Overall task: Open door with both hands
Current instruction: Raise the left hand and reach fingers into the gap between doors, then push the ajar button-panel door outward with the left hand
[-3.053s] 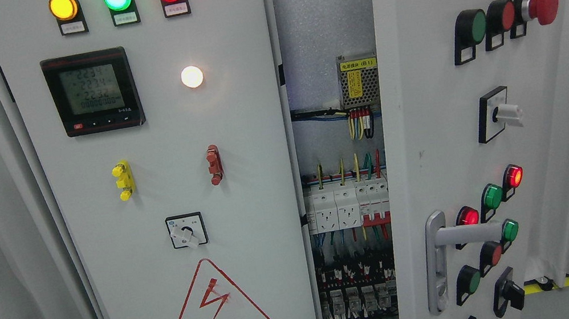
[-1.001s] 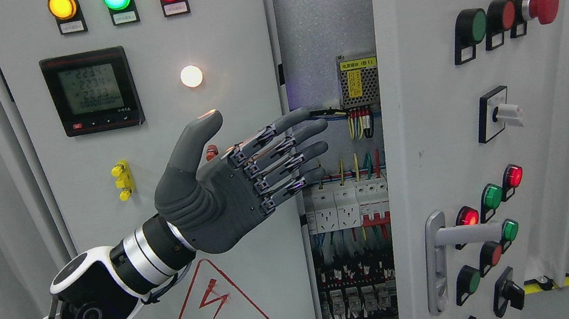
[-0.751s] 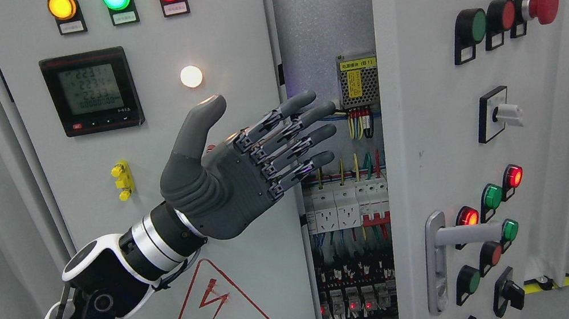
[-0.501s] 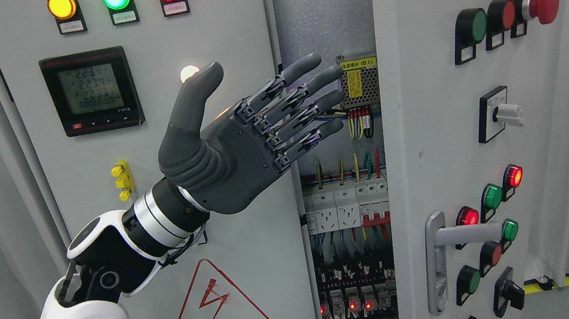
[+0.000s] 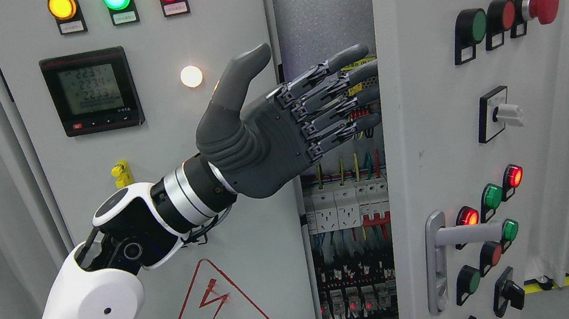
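In the head view, the dark grey robot left hand [image 5: 279,128] reached in from the lower left on its white forearm, palm facing the camera, its four fingers [image 5: 334,96] stretched out side by side and the thumb raised, holding nothing. The fingertips lay across the gap of the cabinet, just at the inner edge of the pale grey right-hand cabinet door [image 5: 428,118], which stood ajar and carried coloured push buttons and a silver lever handle [image 5: 462,236] low down. Whether the tips touched that edge could not be told. Behind the hand showed the open interior with white circuit breakers [image 5: 347,204] and bundled wires. The pale grey left-hand cabinet door [image 5: 170,201], with a black digital meter [image 5: 92,91] and a red lightning warning triangle [image 5: 220,309], looked closed. The right hand was out of sight.

The step in hand seemed to be hooking the right door's free edge. Done well, the fingers would slip behind the edge only, staying clear of the wiring, then curl and draw the door outward along its hinge arc, with the wrist following so the grip did not slide off
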